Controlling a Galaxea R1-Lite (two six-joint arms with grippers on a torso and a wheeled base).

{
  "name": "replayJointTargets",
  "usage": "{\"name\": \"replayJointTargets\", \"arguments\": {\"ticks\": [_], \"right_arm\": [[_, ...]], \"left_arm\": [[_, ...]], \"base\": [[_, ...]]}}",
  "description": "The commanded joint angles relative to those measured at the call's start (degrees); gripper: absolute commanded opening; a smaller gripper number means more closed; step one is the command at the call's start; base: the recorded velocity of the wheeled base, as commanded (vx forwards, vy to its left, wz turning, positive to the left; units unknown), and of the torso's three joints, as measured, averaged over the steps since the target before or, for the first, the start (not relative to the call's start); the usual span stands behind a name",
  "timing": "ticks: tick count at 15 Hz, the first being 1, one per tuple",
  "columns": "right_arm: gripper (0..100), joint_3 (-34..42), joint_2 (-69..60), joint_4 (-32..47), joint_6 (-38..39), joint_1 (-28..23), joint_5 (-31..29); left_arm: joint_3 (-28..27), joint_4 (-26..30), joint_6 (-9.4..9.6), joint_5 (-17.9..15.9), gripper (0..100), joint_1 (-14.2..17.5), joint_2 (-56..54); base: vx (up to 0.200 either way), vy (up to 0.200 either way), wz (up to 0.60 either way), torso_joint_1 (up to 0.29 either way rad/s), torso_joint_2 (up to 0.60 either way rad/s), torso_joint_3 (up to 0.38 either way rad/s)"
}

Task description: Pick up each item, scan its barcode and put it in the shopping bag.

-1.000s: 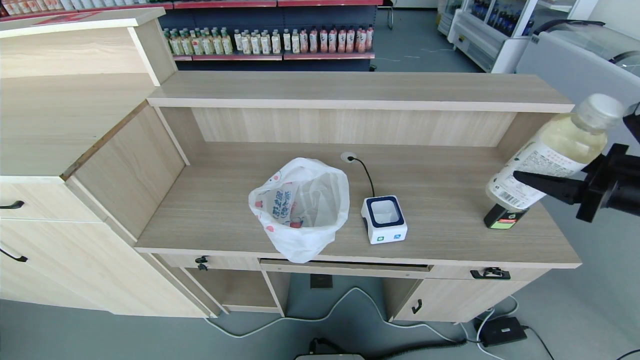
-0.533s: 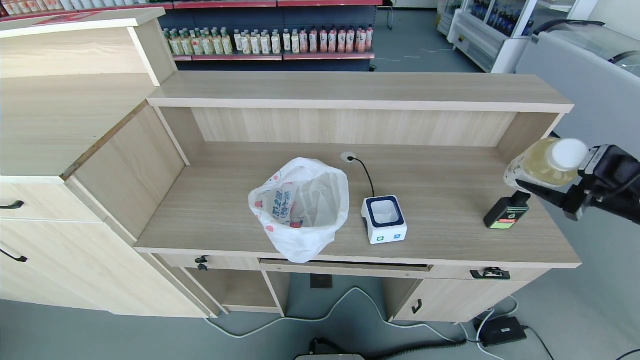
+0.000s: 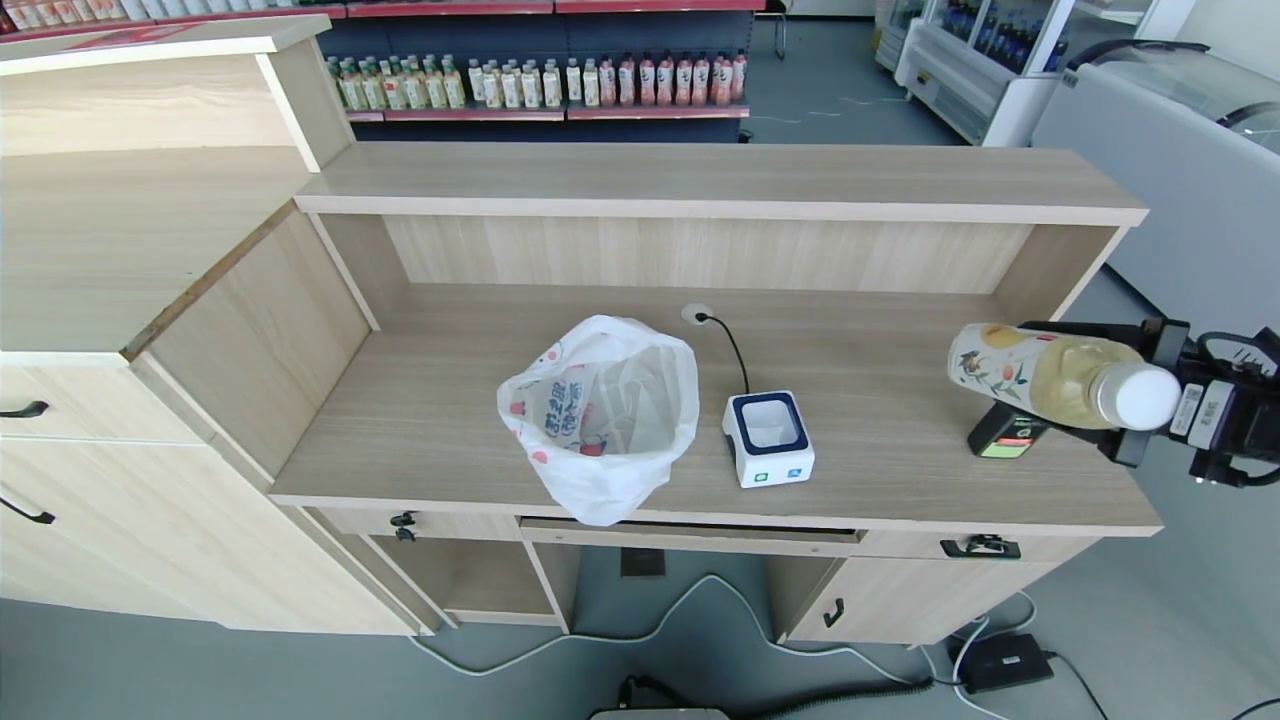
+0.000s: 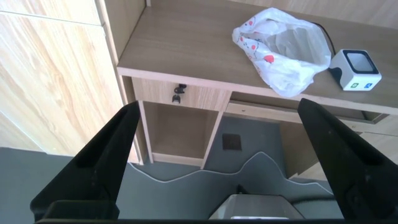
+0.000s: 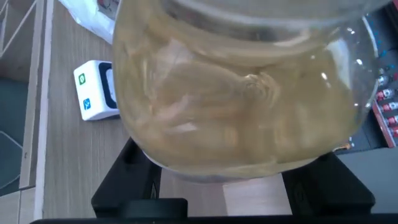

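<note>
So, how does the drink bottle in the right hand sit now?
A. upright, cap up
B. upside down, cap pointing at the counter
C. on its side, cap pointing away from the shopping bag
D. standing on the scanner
C: the drink bottle lies about level in the right hand above the right end of the counter, with its white cap on the side far from the shopping bag.

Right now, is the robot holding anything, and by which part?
Yes: the right pincer holds a bottle of pale yellow drink by its body, lying sideways, white cap toward the wrist. The left pincer is open and empty.
</note>
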Motion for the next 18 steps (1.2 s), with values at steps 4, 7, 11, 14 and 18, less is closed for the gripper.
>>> {"name": "replayJointTargets", "arguments": {"ticks": [4,7,11,14,18], "right_arm": [[0,-3.9,1.2,0.1,1.6,-0.8,0.3],[0,-4.7,-0.2,0.1,1.6,-2.7,0.0],[0,-6.2,0.7,0.0,1.2,-1.4,-5.7],[0,-8.1,3.6,-0.1,1.7,1.4,-8.2],[0,-8.4,10.3,-0.5,1.7,4.6,-8.2]], "left_arm": [[-0.1,0.0,-0.02,0.0,100,0.0,0.0],[-0.1,0.0,-0.02,0.1,100,0.0,0.0],[-0.1,0.0,-0.02,0.1,100,0.0,0.0],[-0.1,0.0,-0.02,0.1,100,0.0,0.0],[-0.1,0.0,-0.02,0.1,100,0.0,0.0]], "base": [[0.0,0.0,0.0,0.0,0.0,0.0],[0.0,0.0,0.0,0.0,0.0,0.0],[0.0,0.0,0.3,0.005,0.0,-0.001],[0.0,0.0,0.4,-0.002,0.0,0.002],[0.0,0.0,0.0,0.0,0.0,0.0]]}}
